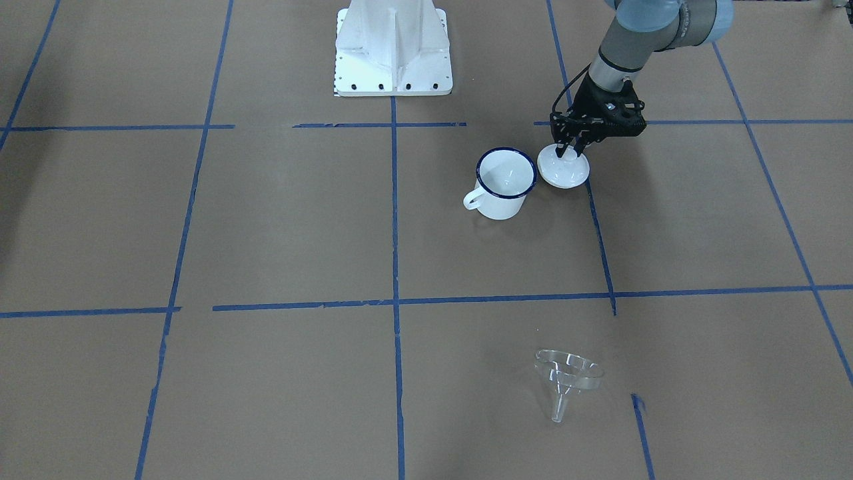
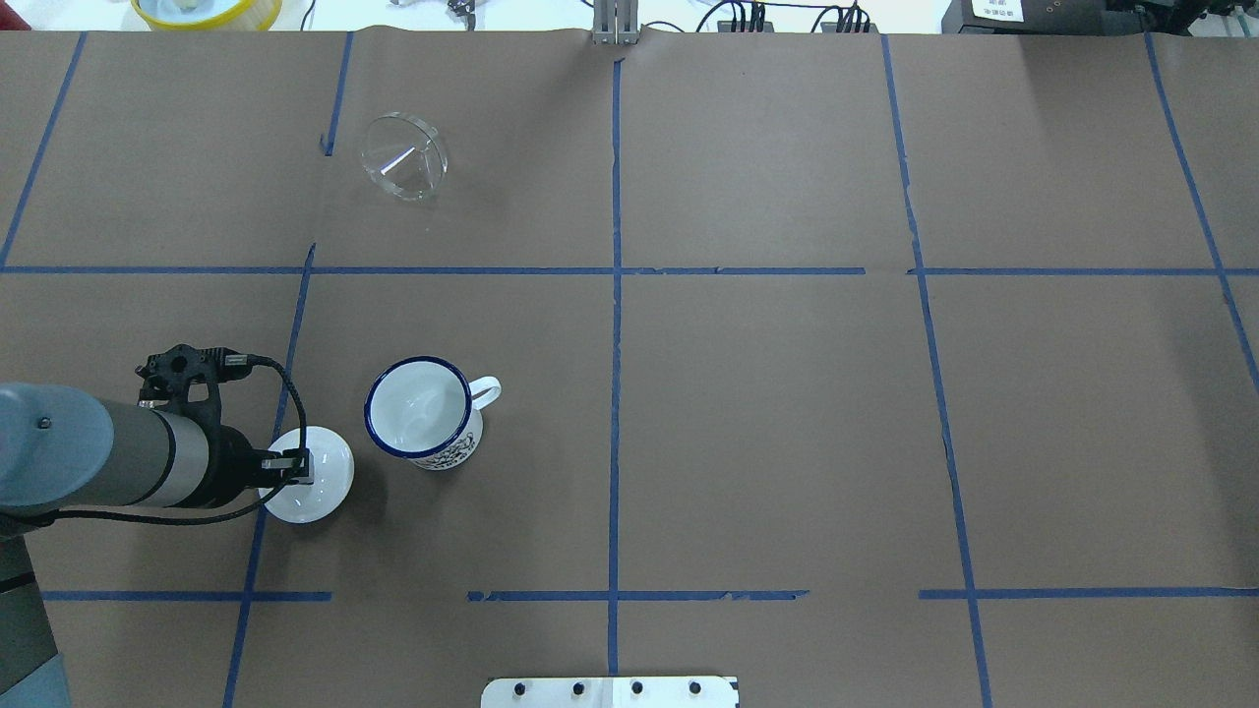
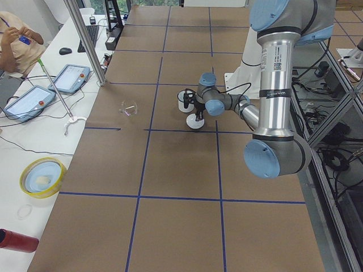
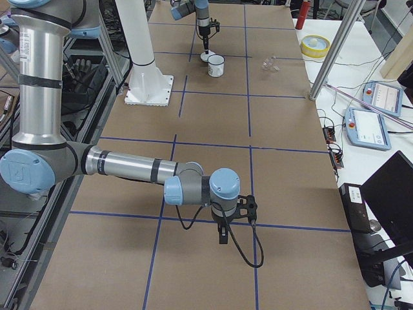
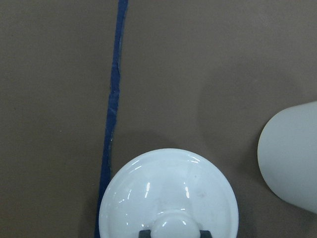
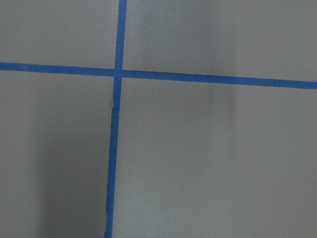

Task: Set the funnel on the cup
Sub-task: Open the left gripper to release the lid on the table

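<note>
The clear funnel [image 1: 566,377] lies on its side on the brown table, far from the robot; it also shows in the overhead view [image 2: 403,157]. The white cup [image 1: 505,183] with a dark blue rim stands upright and open [image 2: 423,413]. My left gripper [image 1: 565,152] [image 2: 295,465] is shut on the knob of a round white domed lid [image 1: 566,172] [image 5: 168,193], low at the table right beside the cup. My right gripper [image 4: 222,236] hangs low over bare table far from these things; I cannot tell whether it is open or shut.
The white robot base [image 1: 393,50] stands behind the cup. Blue tape lines cross the brown table cover. A yellow-rimmed dish [image 3: 42,177] and tablets lie on the side table beyond the table's far edge.
</note>
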Controlling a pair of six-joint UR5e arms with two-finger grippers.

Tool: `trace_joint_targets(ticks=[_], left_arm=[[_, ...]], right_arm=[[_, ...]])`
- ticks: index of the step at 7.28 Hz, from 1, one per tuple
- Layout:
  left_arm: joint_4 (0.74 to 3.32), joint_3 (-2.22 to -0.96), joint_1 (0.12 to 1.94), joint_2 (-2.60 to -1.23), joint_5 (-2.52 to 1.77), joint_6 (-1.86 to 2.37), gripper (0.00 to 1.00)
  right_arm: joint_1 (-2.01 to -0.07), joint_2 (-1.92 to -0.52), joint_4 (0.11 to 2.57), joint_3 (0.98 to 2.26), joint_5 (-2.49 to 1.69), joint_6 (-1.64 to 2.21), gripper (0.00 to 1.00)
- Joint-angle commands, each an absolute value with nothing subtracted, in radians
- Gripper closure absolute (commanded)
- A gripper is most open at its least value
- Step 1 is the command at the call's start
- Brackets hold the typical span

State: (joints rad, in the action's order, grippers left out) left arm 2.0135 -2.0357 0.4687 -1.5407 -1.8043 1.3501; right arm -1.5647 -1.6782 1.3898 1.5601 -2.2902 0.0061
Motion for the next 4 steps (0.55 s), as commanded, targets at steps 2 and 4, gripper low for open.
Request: trace_joint_targets(ticks=[2,4], left_arm=[[2.014,-2.017,0.468,-1.548,-1.804,1.348,0.07],[2.016,-2.043,0.494,-1.551,-1.807,1.347,0.0]], right_arm=[[-1.565,-1.678,1.39,1.56,-2.29,0.006,0.0],[-1.565,-1.678,1.39,1.56,-2.29,0.006,0.0]])
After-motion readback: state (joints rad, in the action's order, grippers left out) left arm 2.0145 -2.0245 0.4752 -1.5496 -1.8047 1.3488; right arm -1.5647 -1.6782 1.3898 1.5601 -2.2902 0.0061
